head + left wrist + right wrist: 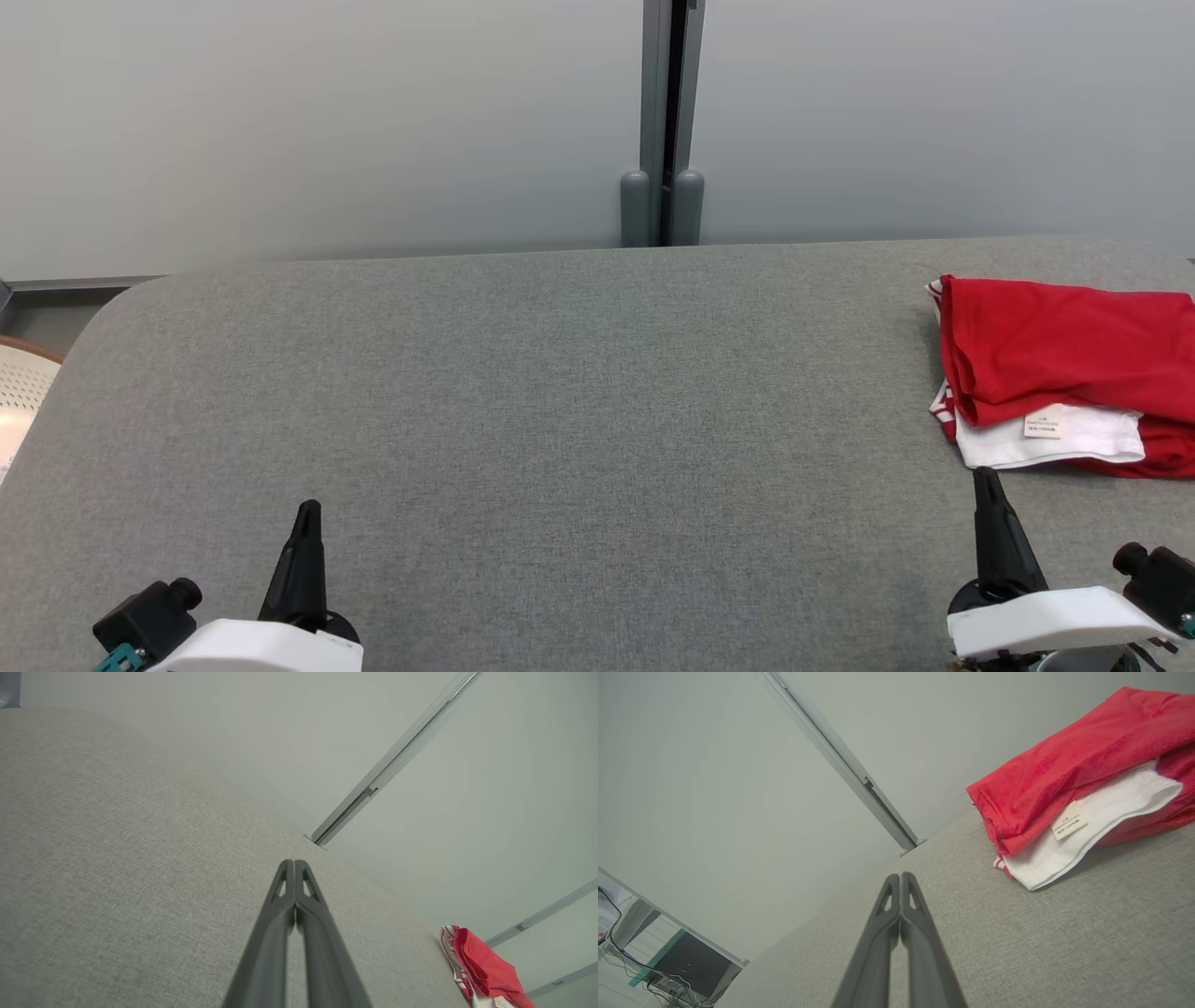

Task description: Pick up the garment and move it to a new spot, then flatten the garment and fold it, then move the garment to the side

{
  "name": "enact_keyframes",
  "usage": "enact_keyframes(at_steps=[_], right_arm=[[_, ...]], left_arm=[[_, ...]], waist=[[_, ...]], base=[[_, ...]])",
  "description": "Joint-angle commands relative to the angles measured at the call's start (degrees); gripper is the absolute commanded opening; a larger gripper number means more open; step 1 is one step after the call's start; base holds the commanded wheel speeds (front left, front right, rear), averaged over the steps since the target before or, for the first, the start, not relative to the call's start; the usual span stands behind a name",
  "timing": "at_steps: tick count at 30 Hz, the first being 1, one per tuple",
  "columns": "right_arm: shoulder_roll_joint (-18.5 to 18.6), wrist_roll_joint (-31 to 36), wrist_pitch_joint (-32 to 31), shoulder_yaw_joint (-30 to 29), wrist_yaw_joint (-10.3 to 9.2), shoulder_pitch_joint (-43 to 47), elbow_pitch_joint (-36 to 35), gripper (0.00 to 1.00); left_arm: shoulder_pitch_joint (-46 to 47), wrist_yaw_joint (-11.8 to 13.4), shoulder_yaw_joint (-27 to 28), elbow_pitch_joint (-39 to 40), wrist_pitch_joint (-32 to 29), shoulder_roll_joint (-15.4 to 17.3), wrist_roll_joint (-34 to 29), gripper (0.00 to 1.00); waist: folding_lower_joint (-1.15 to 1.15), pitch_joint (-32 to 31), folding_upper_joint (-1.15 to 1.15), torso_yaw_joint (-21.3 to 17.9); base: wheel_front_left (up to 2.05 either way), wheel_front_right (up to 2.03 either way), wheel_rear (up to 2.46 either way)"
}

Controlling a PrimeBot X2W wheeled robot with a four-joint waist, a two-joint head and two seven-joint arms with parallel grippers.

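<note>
**Both grippers closed and empty; garment folded at the table's right side**

Nearest to you in the head view, the left gripper (306, 511) sits low on the left and the right gripper (985, 476) low on the right, both pointing away over the table. Each has its two dark fingers pressed together with nothing between them. You can confirm this in the wrist views: the left gripper (294, 863) has its tips meeting over bare grey cloth, and the right gripper (901, 876) shows the same. Neither one touches the garment.

Beyond the fingers, the table (560, 392) stretches out with a grey woven covering and a rounded corner at the far left.

The garment (1055, 355) lies on the table's right side, towards the far edge, and the head view's right border cuts it off. It is a folded bundle, red on top, with a white layer showing along its near edge and red-and-white striped trim at its left end. A small white label (1044, 425) sits on the white layer. The right gripper's tip is close to the bundle's near left corner. In the right wrist view you can see a strip of grey cloth between the fingers and the garment (1064, 774), with the label (1070, 826) facing the camera. In the left wrist view the garment (486, 966) is well apart from that gripper, at the lower right.

Farthest back, pale wall panels rise behind the table, joined by a grey post (663, 121).
</note>
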State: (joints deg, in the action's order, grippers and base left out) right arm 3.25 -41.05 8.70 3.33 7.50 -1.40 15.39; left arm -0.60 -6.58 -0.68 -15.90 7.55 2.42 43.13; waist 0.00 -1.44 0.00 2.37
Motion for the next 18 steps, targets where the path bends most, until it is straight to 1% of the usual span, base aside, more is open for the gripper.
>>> enact_keyframes(at_steps=[1, 18], right_arm=[[0.57, -1.9, -0.42, -0.41, 0.0, -1.71, -1.07, 0.0], [0.79, -14.66, -3.72, -2.23, -0.01, -2.58, -1.24, 0.0]], left_arm=[[2.17, -0.37, 0.55, 0.95, -0.41, 0.27, 1.68, 0.0], [3.46, -0.54, 2.25, 1.26, -3.83, 0.35, 13.54, 0.0]], waist=[[0.0, 0.02, 0.0, -0.02], [0.0, 0.3, 0.0, -0.44]], base=[[0.0, 0.0, 0.0], [0.0, 0.0, 0.0]])
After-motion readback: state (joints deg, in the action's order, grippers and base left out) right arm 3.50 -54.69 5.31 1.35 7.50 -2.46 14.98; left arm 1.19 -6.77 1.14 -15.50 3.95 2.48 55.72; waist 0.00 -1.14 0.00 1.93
